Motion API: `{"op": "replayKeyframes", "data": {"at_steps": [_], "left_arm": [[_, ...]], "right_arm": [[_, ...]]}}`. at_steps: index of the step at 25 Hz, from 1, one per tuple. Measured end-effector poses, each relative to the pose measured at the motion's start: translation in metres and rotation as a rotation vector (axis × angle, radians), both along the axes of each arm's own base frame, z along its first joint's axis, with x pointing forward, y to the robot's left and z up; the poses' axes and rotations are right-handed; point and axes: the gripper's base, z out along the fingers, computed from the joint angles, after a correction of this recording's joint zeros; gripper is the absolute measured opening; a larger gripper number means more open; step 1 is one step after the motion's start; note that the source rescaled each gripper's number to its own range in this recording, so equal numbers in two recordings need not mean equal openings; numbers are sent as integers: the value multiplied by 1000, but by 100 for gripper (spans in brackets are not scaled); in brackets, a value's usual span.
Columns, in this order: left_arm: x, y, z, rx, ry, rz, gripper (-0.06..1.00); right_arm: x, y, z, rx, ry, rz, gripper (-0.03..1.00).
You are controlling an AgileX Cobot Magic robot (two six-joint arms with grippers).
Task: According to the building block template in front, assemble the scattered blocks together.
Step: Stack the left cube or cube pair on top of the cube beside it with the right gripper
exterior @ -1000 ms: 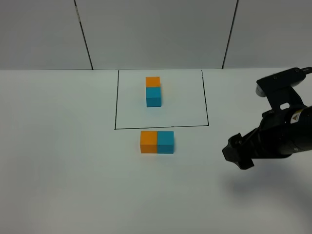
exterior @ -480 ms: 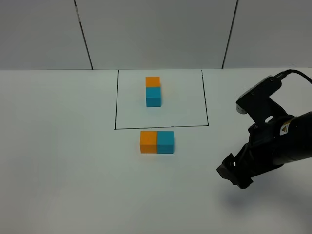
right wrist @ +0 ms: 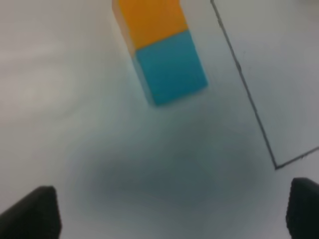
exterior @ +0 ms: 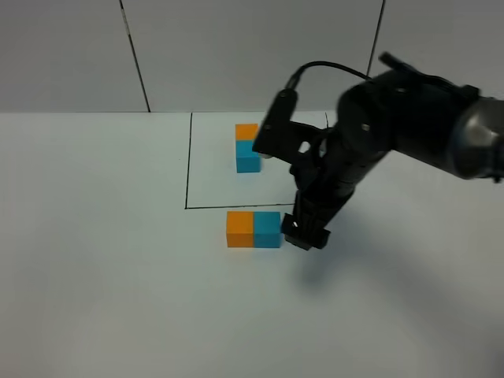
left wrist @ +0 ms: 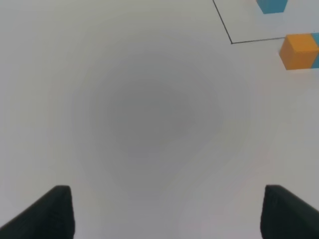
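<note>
Lying joined on the worktop (exterior: 118, 299), just outside the near line of the black frame (exterior: 260, 205), the scattered blocks (exterior: 253, 229) are found as an orange block (exterior: 240, 228) touching a teal block (exterior: 267, 229), side by side. Within the frame the building block template (exterior: 248, 146) is set with orange behind teal (so the loose pair seems turned a quarter against it). The right end effector (exterior: 305, 235) is moving well above the worktop, on its way toward the blocks, its fingers (right wrist: 35, 214) spread wide and holding nothing. If the pair is to be nudged or regripped, flat faces should be met squarely and slowly, so that the joint is not broken. The left end effector (left wrist: 167, 214), likewise spread and empty, is seen well apart from the blocks.
</note>
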Motion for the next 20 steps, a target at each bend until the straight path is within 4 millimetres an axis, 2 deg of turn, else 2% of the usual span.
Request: {"op": "replayKeyframes", "data": {"at_steps": [4,9,13,20], "left_arm": [[0,0,0,0,0,0,72],[0,0,0,0,0,0,72],[0,0,0,0,0,0,72],[0,0,0,-2,0,1,72]], "right_arm": [[25,37,-12,-100,22,122,84],[39,68,-29,-176,67,250,84],[45,79,-50,-202,86,323,84],[51,85,-84,-198,108,374,80]]}}
